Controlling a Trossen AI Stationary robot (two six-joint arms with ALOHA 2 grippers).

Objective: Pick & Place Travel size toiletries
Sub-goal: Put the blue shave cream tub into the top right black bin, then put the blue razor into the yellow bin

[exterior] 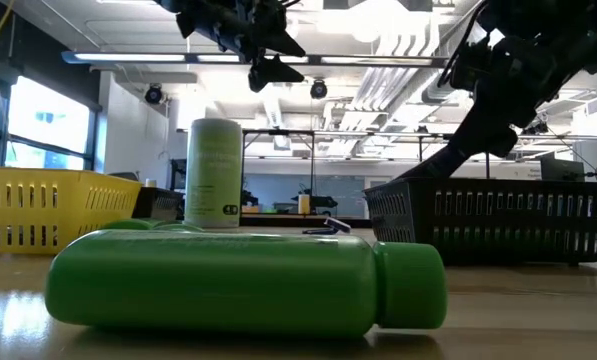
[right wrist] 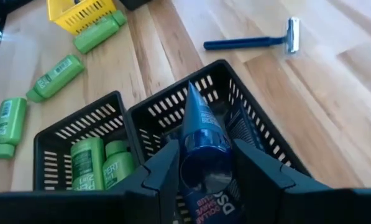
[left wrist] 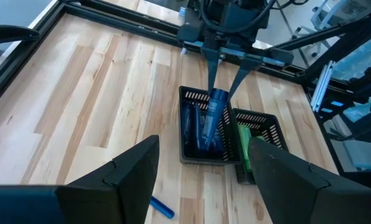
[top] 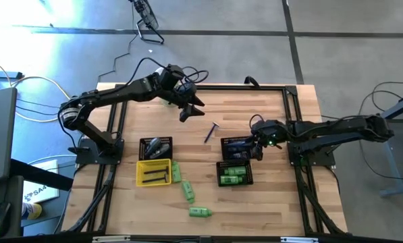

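Razor (top: 212,131) beside black baskets (top: 235,162)

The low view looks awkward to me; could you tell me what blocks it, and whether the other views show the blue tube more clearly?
Low view: a green bottle lying close to the lens fills the foreground; the arms are dark silhouettes against bright ceiling lights. Right wrist view: the blue tube stands out clearly, gripped by the right gripper over the black basket. Left wrist view: it shows smaller but plain; the left gripper is open.
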